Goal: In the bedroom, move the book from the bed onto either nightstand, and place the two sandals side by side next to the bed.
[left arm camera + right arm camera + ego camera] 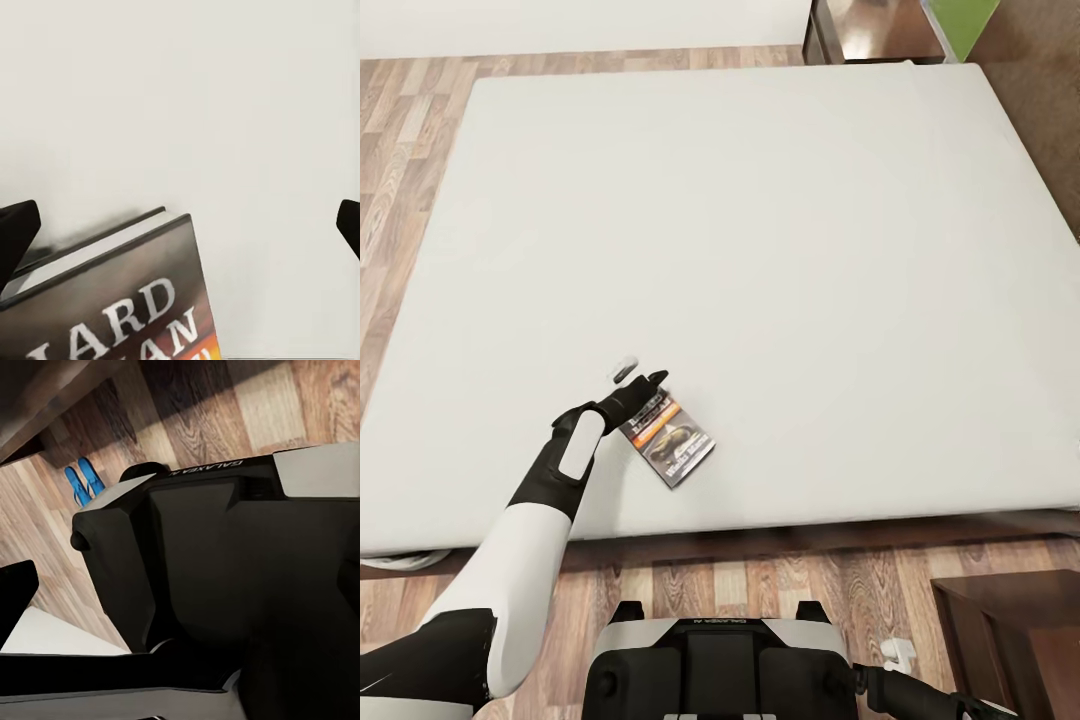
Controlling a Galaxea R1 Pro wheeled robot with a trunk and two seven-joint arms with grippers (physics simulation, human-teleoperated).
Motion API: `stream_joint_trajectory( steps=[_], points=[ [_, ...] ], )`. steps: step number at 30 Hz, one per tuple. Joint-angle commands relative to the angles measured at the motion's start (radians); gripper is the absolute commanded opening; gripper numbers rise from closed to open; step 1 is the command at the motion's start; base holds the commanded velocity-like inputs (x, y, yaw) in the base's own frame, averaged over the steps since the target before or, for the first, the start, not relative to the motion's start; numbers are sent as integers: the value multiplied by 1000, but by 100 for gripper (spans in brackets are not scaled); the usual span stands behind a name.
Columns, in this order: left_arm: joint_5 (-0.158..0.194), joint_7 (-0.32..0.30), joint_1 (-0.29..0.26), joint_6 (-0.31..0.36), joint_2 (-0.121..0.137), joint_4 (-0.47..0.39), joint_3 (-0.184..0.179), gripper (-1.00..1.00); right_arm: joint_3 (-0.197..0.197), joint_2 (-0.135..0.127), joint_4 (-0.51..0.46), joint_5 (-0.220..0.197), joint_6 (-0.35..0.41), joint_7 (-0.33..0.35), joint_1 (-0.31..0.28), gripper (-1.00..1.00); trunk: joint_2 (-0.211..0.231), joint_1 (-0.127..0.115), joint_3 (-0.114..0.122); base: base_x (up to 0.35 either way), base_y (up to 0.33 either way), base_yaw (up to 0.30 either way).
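The left pincer (638, 385) is spread wide and holds nothing: in the left wrist view its two dark fingertips (16, 232) stand far apart at either edge, with the book (112, 300) lying between them and slightly toward the robot, its upper corner reaching into the gap. From where I stand the pincer hovers right at that corner of the book (668, 440), which lies flat on the bed (760, 250) near the edge closest to the robot. So the book has not been lifted yet, by my reckoning; the grasp is only being lined up. Beyond it, a nightstand (1020, 630) sits well off toward the robot's right, past the bed's near edge, with nothing on the part I can see. The right pincer (897, 655) rests low by the robot's base (715, 660); I cannot tell whether it is wide or narrow. In the right wrist view the two sandals (82, 480) lie together on the floor (45, 525), untouched as far as I can judge. Both parts of the job remain.
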Motion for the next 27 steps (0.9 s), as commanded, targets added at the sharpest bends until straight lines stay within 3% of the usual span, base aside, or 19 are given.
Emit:
stream_joint_trajectory(
  steps=[1,27],
  points=[
    [2,-3,0,8,-1,0,5,100,0,0,0,-8,10,4,0,100,0,0,0,-142,0,0],
    [2,-3,1,7,-2,32,5,100,0,0,0,-9,10,4,0,100,0,0,0,-61,0,0]
  ],
)
